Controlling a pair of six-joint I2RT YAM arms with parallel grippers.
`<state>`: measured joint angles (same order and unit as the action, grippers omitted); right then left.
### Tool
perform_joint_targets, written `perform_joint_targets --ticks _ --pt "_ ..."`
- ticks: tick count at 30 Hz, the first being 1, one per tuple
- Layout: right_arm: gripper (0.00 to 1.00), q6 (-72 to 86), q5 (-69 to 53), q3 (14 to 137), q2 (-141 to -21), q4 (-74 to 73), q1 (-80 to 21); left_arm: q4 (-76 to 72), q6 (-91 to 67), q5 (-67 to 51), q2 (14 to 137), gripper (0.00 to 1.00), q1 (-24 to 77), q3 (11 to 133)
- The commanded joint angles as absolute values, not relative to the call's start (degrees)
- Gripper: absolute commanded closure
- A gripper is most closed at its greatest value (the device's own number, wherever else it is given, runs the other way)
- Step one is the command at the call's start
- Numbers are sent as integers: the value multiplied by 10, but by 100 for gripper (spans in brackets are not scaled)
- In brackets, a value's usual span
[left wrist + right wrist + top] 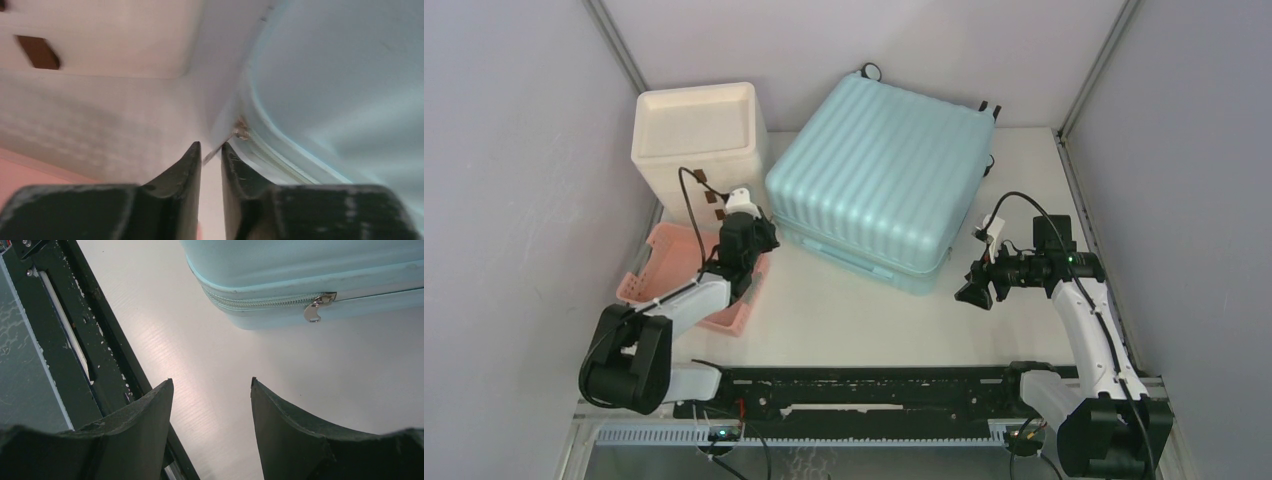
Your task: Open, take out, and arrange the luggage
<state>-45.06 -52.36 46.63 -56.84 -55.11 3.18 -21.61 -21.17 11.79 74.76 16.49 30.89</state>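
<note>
I see the pale aqua suitcase [879,175] lying flat, unzipped along the front, at the back middle of the table [844,310]. The cream drawer cabinet [694,125] stands just beside it on the left, with the pink basket [669,255] in front of that. My left gripper [210,150] sits at the suitcase's left corner, its jaws a narrow slit apart, and the metal zip pull [241,131] reaches down to their tips. My right gripper [211,382] hangs over bare table near the suitcase's front right corner, jaws wide apart and empty, facing a second zip slider [316,310].
</note>
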Motion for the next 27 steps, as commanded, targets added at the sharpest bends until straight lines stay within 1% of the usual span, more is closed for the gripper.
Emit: perform_joint_targets --ticks 1,3,4,6,9,10,12,16,20,22,23,26,27 --pt "34 -458 -523 487 -566 -546 27 -150 -219 163 737 64 132 365" --pt "34 -459 -522 487 -563 -546 27 -105 -223 163 699 50 131 369" --pt "34 -460 -522 487 -561 -547 27 -88 -226 154 670 45 131 361" --pt "34 -462 -522 487 -558 -548 28 -62 -242 115 603 41 132 333" --pt "34 -465 -523 487 -552 -549 29 -25 -266 24 498 41 135 290" --pt "34 -468 -525 487 -550 -550 28 -24 -272 -23 467 41 142 267" --pt "34 -472 -528 487 -546 -552 28 -24 -272 -68 408 40 168 237" --pt "34 -515 -567 487 -529 -579 25 -34 -278 -61 337 40 245 199" --pt "33 -580 -629 480 -498 -607 5 -7 -296 -50 292 40 250 202" --pt "32 -600 -648 477 -486 -612 -28 28 -273 -45 265 39 250 220" --pt "31 -600 -646 478 -480 -609 -60 38 -264 -45 253 37 250 232" --pt "21 -556 -558 490 -457 -546 -165 110 -237 -20 221 17 250 275" --pt "18 -531 -519 497 -455 -520 -213 136 -232 -8 214 14 250 289"
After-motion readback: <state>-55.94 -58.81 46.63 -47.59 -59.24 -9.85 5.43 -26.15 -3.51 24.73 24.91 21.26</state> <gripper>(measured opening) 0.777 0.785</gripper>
